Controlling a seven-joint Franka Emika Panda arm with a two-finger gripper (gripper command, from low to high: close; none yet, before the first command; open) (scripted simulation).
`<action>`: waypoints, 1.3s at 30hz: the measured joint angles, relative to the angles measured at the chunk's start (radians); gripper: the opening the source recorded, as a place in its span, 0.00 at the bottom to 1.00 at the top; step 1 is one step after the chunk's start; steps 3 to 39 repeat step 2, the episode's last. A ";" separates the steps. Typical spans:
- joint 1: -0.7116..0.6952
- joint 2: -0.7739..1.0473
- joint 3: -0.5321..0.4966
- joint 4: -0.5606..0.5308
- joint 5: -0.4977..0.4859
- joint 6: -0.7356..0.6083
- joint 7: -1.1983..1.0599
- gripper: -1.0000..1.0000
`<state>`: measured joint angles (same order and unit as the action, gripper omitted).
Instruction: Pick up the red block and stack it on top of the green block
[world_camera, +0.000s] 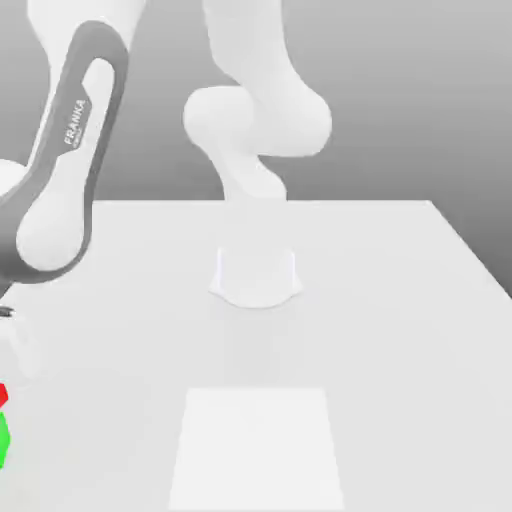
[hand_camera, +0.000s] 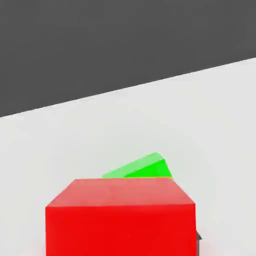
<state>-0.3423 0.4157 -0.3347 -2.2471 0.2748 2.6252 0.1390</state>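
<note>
Exterior view shows the red block (world_camera: 3, 397) above the green block (world_camera: 4, 440), stacking apparently nearly done. Pincer's (world_camera: 20, 348) opening and grip cannot be told.

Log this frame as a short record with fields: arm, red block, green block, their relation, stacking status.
arm: white-and-grey robot arm, at the exterior view's left
red block: small bright red cube with smooth faces, large in the hand view, close to the camera
green block: small bright green smooth block, partly hidden behind the red one
relation: red above green in the exterior view, set at differing angles in the hand view
stacking status: contact and release cannot be told
</note>
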 joint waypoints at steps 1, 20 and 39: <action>0.000 0.000 0.000 0.000 0.000 0.000 0.000 1.00; 0.000 0.000 0.000 0.000 0.000 0.000 0.000 1.00; 0.000 0.000 0.000 0.000 0.000 0.000 0.000 1.00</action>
